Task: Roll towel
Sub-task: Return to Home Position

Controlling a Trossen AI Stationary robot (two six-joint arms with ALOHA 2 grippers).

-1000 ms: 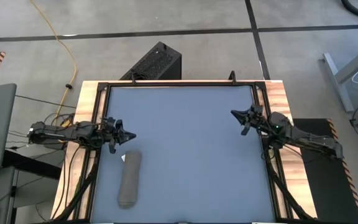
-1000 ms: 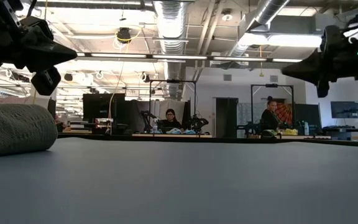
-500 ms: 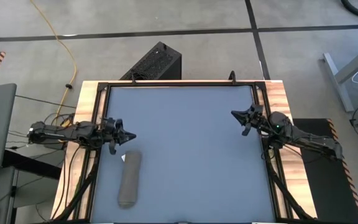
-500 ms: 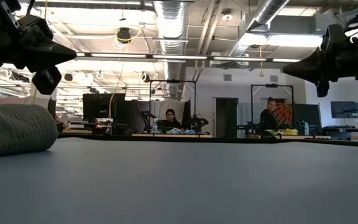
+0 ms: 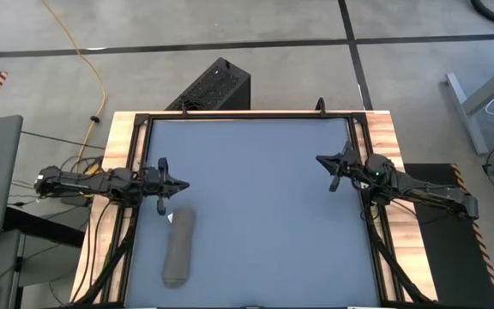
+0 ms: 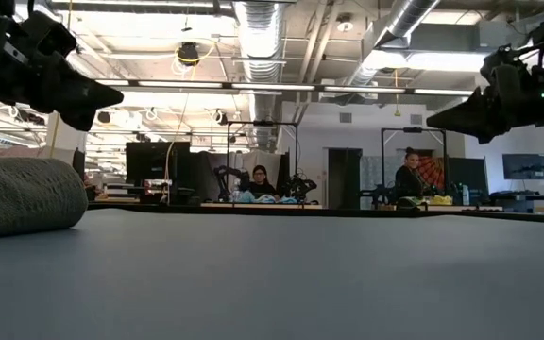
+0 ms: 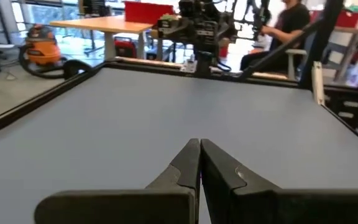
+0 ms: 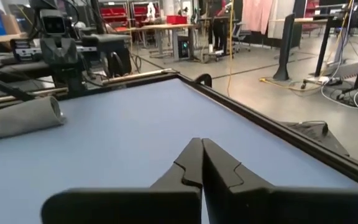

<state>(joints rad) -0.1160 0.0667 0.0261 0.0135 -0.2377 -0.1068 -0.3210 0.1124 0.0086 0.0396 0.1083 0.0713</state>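
My left claw (image 5: pixel 181 184) hung pinched together, empty, the rolled towel (image 5: pixel 178 249) just beside it on the blue-grey bench (image 5: pixel 256 215). My right claw (image 5: pixel 319 160), likewise closed and empty, faced it. A person (image 6: pixel 259 179) sat far beyond.

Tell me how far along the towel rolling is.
Done: the towel lies as a tight roll on the table near its left side. In hand: nothing; the left gripper, beyond the roll's end, and the right gripper, at the right edge, are both shut and empty. Left: apparently only parking the arms.
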